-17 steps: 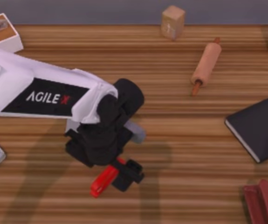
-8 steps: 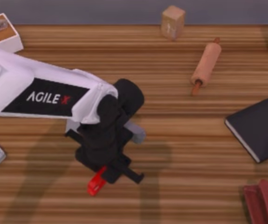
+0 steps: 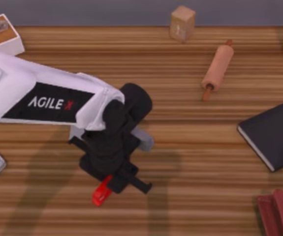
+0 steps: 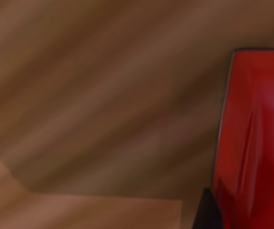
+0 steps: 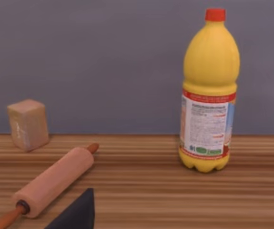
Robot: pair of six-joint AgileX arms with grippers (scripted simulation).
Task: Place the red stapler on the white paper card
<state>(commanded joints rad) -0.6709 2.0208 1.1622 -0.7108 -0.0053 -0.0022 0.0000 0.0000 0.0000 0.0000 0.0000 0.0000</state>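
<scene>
The red stapler [image 3: 101, 193] is being covered at its upper end by the left gripper [image 3: 112, 184] on the tabletop [image 3: 195, 162]; whether the jaws are closed on it cannot be told.

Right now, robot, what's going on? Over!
Left gripper low over the stapler, fingers hidden. Right arm out of sight. Card mostly hidden under the left arm. Nothing blocking.

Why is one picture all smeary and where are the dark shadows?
Left wrist view: the camera sits so close that the wooden table and the red stapler blur. Top view: the left arm casts soft shadows on the table by the left hand. Right wrist view: the yellow bottle is sharp, with little shadow.
</scene>
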